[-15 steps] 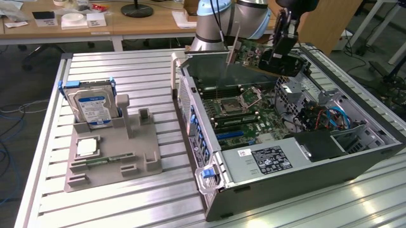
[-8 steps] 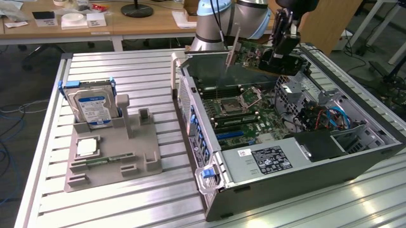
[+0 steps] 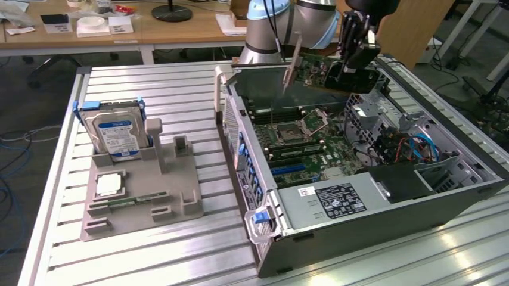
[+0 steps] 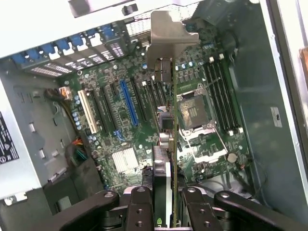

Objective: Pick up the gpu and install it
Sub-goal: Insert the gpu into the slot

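The gpu [image 3: 316,70], a thin card with a long silver-grey end bracket [image 3: 292,62], hangs in the air above the far end of the open computer case [image 3: 263,179]. My gripper [image 3: 351,67] is shut on the card's end opposite the bracket. In the wrist view the gpu [image 4: 166,144] appears edge-on, its bracket [image 4: 167,36] pointing away, with my gripper [image 4: 166,209] clamped on either side of it. Below lies the motherboard [image 4: 110,130] with a blue expansion slot [image 4: 129,103]; the card is off to the side of it, nearer the processor socket [image 4: 192,113].
A grey fixture [image 3: 139,196] at the exterior view's left holds a silver hard drive with a blue-white label [image 3: 118,136] and a narrow green memory stick [image 3: 131,200]. Inside the case are a power supply [image 3: 338,199], cables [image 3: 413,146] and memory slots [image 4: 221,96].
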You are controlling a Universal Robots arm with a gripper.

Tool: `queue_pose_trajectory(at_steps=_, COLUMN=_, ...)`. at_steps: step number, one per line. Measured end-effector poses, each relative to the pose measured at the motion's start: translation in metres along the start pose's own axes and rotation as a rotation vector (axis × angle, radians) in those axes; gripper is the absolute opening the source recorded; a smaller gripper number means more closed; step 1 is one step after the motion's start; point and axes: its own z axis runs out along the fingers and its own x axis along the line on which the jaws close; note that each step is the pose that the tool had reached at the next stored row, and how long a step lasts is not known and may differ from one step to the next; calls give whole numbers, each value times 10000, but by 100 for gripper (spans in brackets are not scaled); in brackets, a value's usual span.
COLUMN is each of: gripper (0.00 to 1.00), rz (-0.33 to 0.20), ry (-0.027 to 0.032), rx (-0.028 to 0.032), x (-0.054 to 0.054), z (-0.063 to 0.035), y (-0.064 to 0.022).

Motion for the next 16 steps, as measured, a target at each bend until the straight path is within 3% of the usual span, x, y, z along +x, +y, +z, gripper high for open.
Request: queue_pose_trajectory(at_steps=16, gripper=28, rz=-2249, ry=-50, rx=-37, x=0, z=5, y=0)
